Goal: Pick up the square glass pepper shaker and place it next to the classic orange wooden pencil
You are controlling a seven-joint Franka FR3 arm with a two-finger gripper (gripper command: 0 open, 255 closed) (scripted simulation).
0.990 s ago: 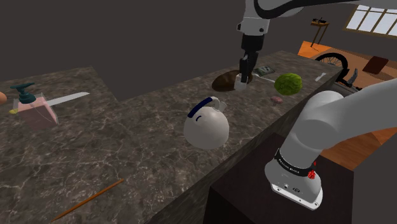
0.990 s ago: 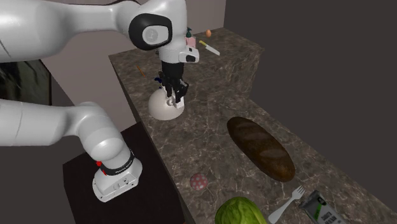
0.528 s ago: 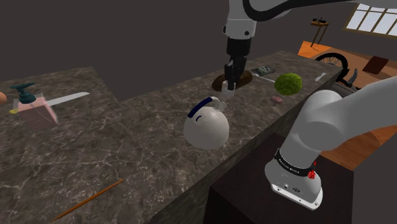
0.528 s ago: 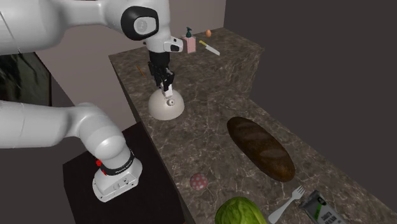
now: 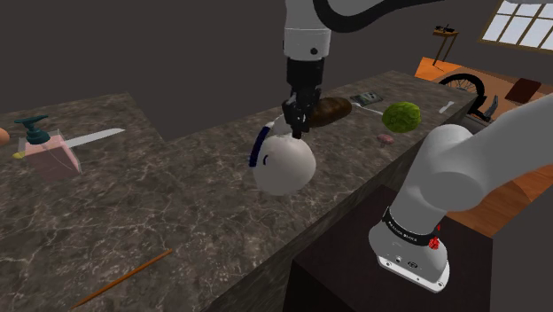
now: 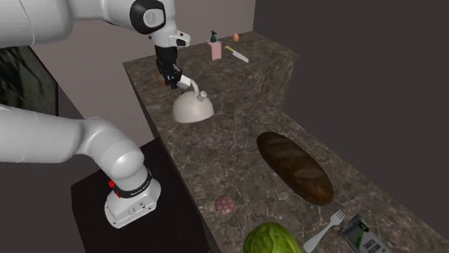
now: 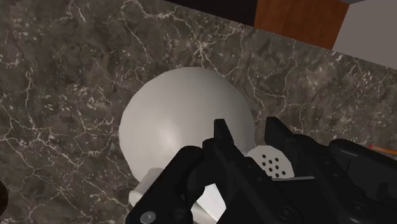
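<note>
The tool (image 5: pixel 298 122) is clamped on the shaker (image 7: pixel 273 164), whose white, holed top shows between its fingers in the wrist view. It holds the shaker off the bench (image 5: pixel 177 199), just above a round white kettle (image 5: pixel 285 167), at the upper centre of the shoulder view. The pencil (image 5: pixel 120 278) lies flat on the bench at that view's lower left, well apart from shaker and kettle.
</note>
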